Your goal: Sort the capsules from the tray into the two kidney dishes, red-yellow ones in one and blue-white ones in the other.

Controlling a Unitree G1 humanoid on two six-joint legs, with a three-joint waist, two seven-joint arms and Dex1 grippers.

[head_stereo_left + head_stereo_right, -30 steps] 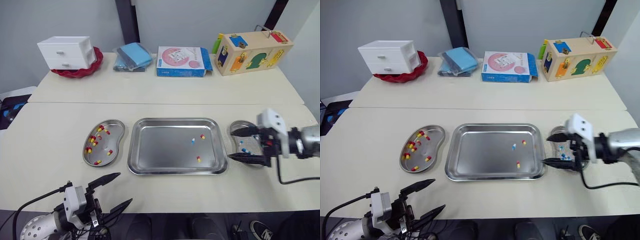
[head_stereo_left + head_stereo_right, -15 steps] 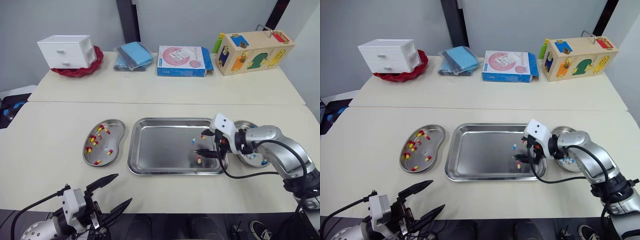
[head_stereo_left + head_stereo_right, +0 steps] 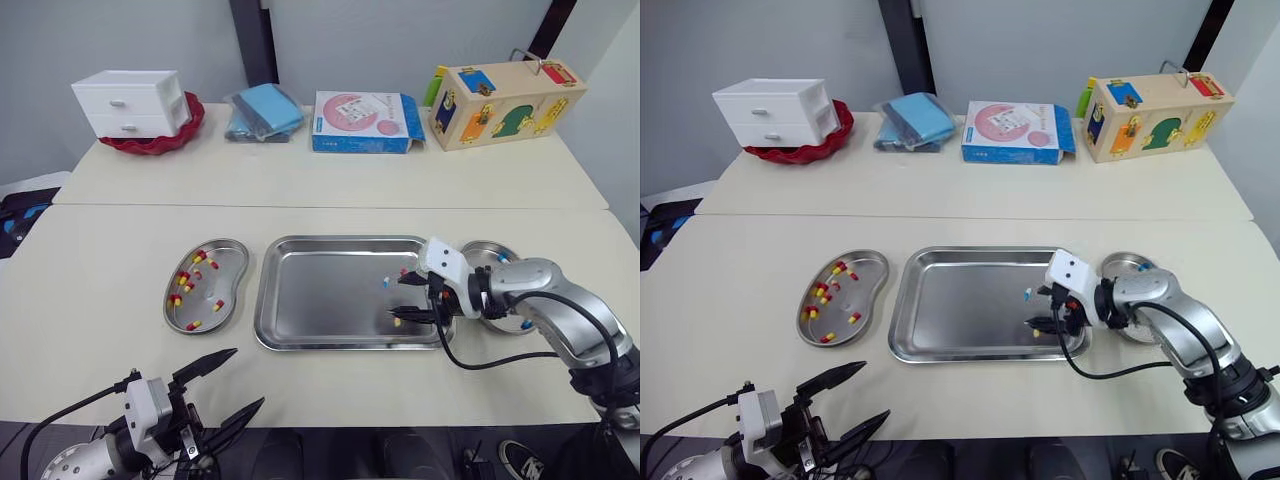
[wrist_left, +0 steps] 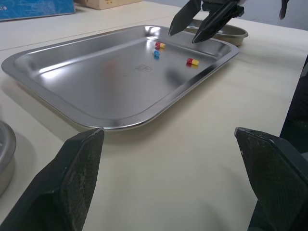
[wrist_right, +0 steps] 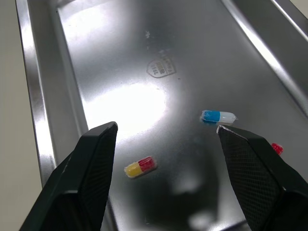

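The steel tray [image 3: 320, 296] lies mid-table with three capsules near its right end: a blue-white one [image 3: 386, 282] and two red-yellow ones [image 3: 404, 271] [image 3: 397, 321]. My right gripper [image 3: 403, 299] hovers open low over them; in the right wrist view the blue-white capsule [image 5: 219, 116] lies just by one fingertip and a red-yellow capsule [image 5: 140, 166] lies between the fingers. The left kidney dish [image 3: 228, 262] holds several red-yellow capsules. The right kidney dish [image 3: 482, 246] is partly hidden behind my right arm. My left gripper [image 3: 235, 385] stands open at the table's front edge.
Along the far table stand a white drawer box [image 3: 130, 103] on a red plate [image 3: 190, 125], a blue cloth packet [image 3: 265, 110], a blue-pink carton [image 3: 362, 122] and a wooden latch box [image 3: 505, 103]. Bare tabletop surrounds the tray and dishes.
My right gripper has swung left from over the right kidney dish to over the tray's right end, staying open. The left arm has stayed put.
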